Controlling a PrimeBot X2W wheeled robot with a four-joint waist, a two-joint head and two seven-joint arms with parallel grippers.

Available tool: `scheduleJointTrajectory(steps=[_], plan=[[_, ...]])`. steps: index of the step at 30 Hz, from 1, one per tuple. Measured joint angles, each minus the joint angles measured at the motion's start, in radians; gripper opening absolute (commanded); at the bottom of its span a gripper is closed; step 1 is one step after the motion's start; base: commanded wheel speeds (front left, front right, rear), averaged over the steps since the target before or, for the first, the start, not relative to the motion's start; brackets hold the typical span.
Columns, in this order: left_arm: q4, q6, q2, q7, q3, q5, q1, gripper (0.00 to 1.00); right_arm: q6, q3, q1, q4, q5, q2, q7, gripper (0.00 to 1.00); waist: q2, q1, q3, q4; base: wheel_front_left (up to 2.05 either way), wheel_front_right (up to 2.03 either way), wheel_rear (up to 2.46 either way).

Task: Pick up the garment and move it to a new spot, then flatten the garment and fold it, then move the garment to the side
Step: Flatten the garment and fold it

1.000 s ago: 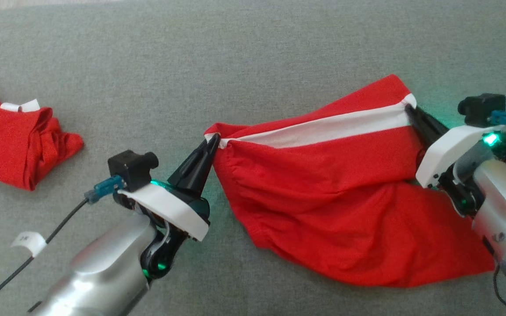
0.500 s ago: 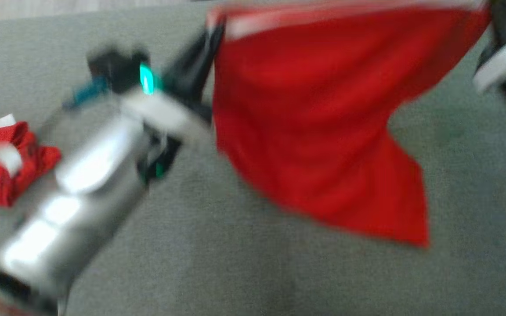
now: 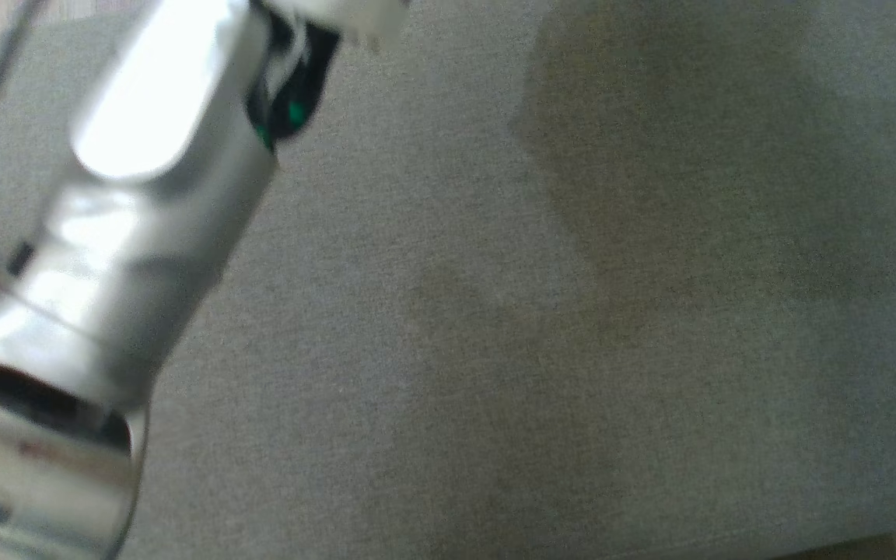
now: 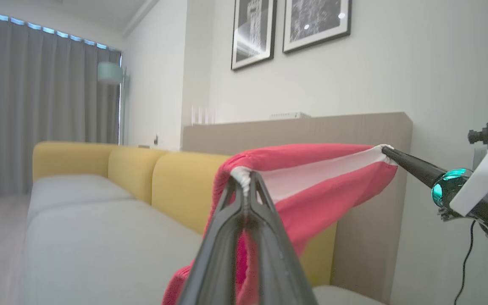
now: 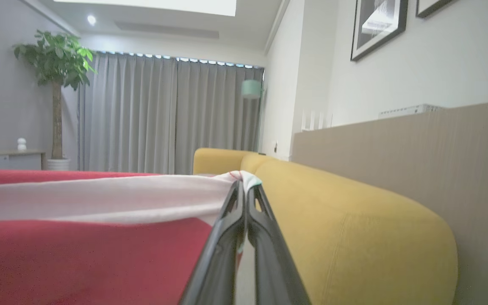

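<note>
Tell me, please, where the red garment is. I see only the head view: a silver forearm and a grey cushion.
Observer: The garment hangs in the air in front of the yellow backrest, stretched between the two grippers.
Operator: Where do they grip it?
Observer: The left gripper and the right gripper are each shut on one end of its white band.

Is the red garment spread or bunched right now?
Spread: red garment hangs with its white band taut between left pincer and right pincer.
</note>
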Motion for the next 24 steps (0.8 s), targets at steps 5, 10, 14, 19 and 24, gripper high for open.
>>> scheduleJointTrajectory(steps=[5, 10, 14, 19, 24], plan=[[-0.012, 0.0, 0.023, 0.0, -0.072, -0.042, 0.185, 0.0, 0.0, -0.02, 0.186, -0.021, -0.025, 0.01, 0.013, 0.0, 0.0, 0.0003, 0.019, -0.001, 0.0, 0.0, 0.0], [-0.035, 0.0, 0.051, 0.001, -0.214, -0.07, 0.441, 0.0, 0.0, -0.056, 0.484, -0.101, 0.001, 0.029, 0.038, 0.0, 0.0, 0.0005, 0.034, 0.005, 0.0, 0.0, 0.0], [-0.097, 0.0, 0.074, 0.001, -0.281, -0.081, 0.64, 0.0, 0.0, -0.137, 0.711, -0.208, 0.014, 0.029, 0.046, 0.0, 0.0, 0.0003, 0.014, 0.004, 0.0, 0.0, 0.0], [-0.173, 0.0, 0.113, 0.001, -0.361, 0.005, 0.761, 0.0, 0.0, -0.315, 0.992, -0.418, -0.001, 0.045, 0.102, 0.0, 0.0, 0.0001, -0.031, 0.001, 0.0, 0.0, 0.0], [-0.237, -0.001, 0.169, 0.001, -0.384, -0.002, 0.859, 0.0, 0.007, -0.491, 1.275, -0.709, -0.039, 0.116, 0.226, 0.0, 0.0, 0.0, -0.077, 0.0, 0.0, 0.0, 0.0]])
